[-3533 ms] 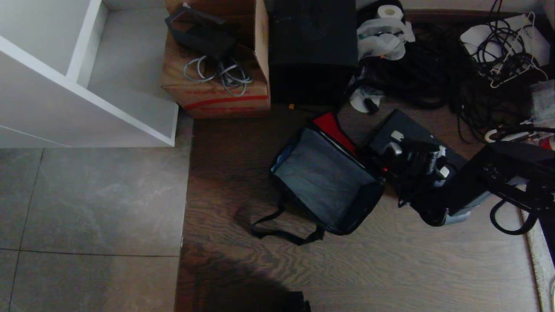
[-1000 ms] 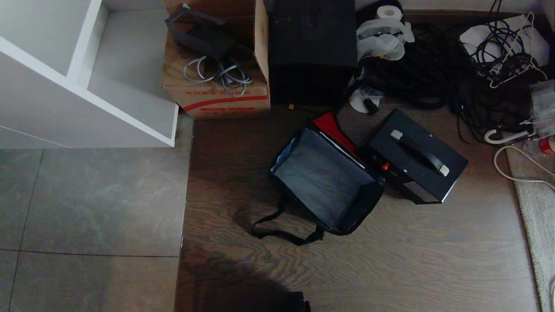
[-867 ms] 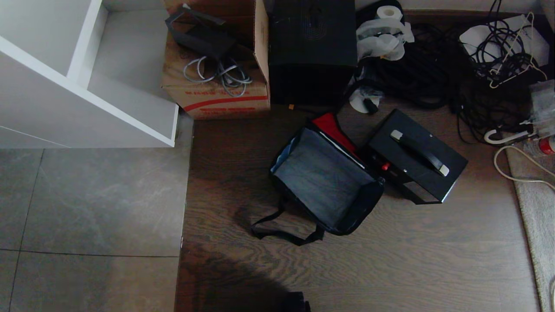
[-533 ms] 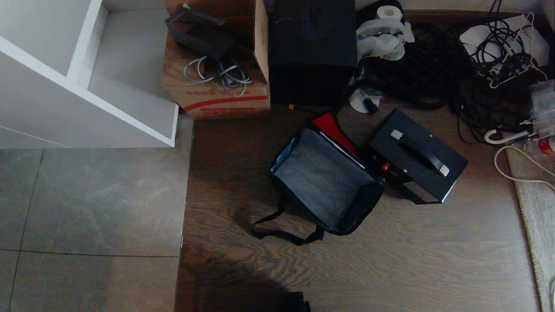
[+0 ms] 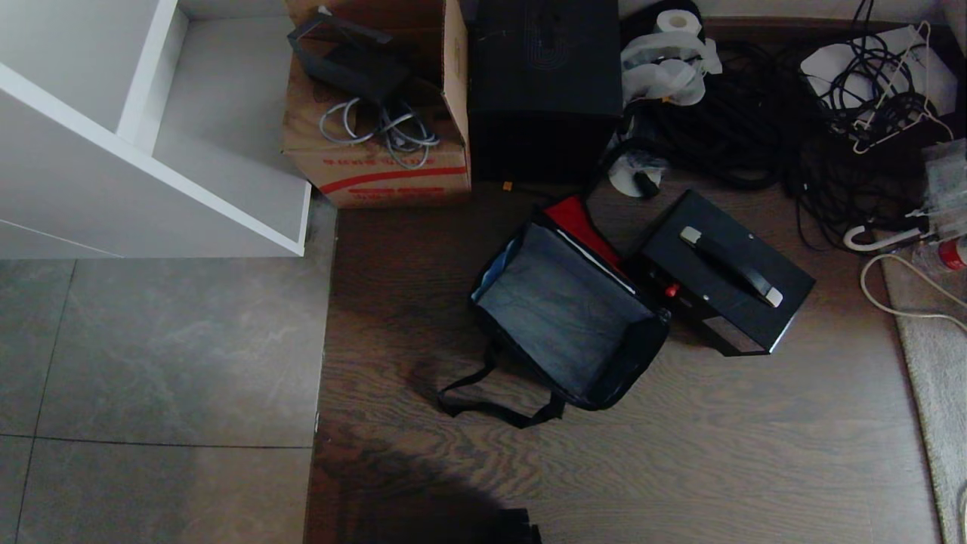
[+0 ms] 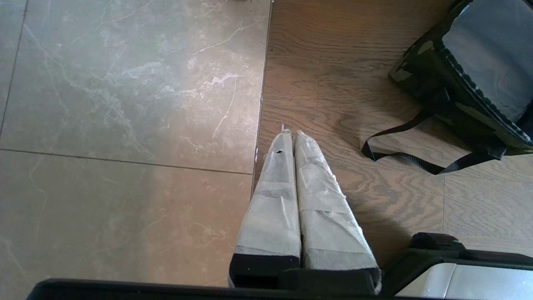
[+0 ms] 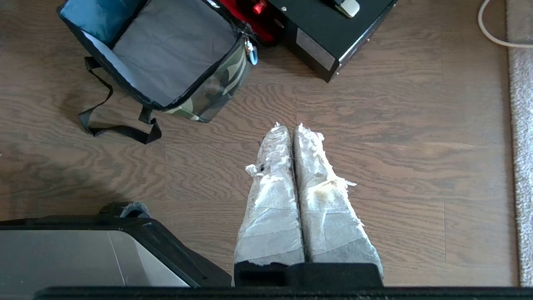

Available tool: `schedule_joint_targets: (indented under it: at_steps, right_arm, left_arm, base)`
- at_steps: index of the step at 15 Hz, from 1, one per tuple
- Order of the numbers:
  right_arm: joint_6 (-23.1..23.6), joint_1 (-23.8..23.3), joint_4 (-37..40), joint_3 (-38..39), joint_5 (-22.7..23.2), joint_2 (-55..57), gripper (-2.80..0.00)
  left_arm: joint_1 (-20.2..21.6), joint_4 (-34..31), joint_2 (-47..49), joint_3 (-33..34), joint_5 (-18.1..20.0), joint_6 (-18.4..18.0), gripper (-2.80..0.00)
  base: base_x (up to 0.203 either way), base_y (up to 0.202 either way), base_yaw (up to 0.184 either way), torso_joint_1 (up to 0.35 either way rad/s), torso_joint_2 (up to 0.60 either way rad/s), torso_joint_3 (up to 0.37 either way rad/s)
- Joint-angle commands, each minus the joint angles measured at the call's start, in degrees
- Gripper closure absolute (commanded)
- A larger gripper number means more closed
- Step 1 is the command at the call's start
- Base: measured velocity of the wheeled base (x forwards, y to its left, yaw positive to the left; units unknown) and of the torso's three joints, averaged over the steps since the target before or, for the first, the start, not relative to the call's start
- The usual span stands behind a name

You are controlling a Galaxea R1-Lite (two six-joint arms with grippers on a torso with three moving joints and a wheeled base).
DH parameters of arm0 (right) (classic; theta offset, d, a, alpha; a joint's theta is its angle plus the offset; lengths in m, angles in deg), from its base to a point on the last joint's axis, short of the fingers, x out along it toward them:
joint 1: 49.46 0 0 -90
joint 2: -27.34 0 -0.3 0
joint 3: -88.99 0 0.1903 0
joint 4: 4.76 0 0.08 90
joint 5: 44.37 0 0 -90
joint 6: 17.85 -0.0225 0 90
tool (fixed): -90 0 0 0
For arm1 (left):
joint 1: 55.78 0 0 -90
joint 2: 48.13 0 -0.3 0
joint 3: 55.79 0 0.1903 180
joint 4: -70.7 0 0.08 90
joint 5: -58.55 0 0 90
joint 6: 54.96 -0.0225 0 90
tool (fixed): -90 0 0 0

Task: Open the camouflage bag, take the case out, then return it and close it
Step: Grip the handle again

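The camouflage bag (image 5: 566, 317) lies open on the wood floor, its grey lining empty and its red lid panel (image 5: 583, 225) folded back; its black strap (image 5: 491, 404) trails toward me. The bag (image 7: 175, 54) shows camouflage sides in the right wrist view, and its corner (image 6: 470, 75) shows in the left wrist view. The black case (image 5: 725, 272) with its flat handle stands on the floor just right of the bag, touching the lid; its corner (image 7: 333, 33) shows too. My left gripper (image 6: 290, 132) and right gripper (image 7: 288, 126) hang shut and empty over bare floor, near me and away from both.
A brown carton (image 5: 378, 113) with cables, a tall black box (image 5: 544, 91), paper rolls (image 5: 668, 57) and a tangle of black cables (image 5: 793, 128) line the far side. A white shelf unit (image 5: 143, 128) stands at the left. A pale rug edge (image 5: 933, 363) borders the right.
The right arm, which was over the case 3.5 s ago, has withdrawn out of the head view. Over the last second the bag and the case have not moved.
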Motion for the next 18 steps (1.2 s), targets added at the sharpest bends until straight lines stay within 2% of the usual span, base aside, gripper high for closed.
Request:
schedule_joint_targets:
  at_steps: [1, 18]
  right_arm:
    - [0.0, 0.0, 0.0, 0.0, 0.0, 0.3, 0.00]
    - [0.0, 0.0, 0.0, 0.0, 0.0, 0.3, 0.00]
  left_arm:
    - [0.0, 0.0, 0.0, 0.6, 0.0, 0.1, 0.00]
    - [0.0, 0.0, 0.0, 0.6, 0.0, 0.1, 0.00]
  base:
    - [0.000, 0.000, 0.000, 0.000, 0.00, 0.000]
    - [0.000, 0.000, 0.000, 0.000, 0.00, 0.000]
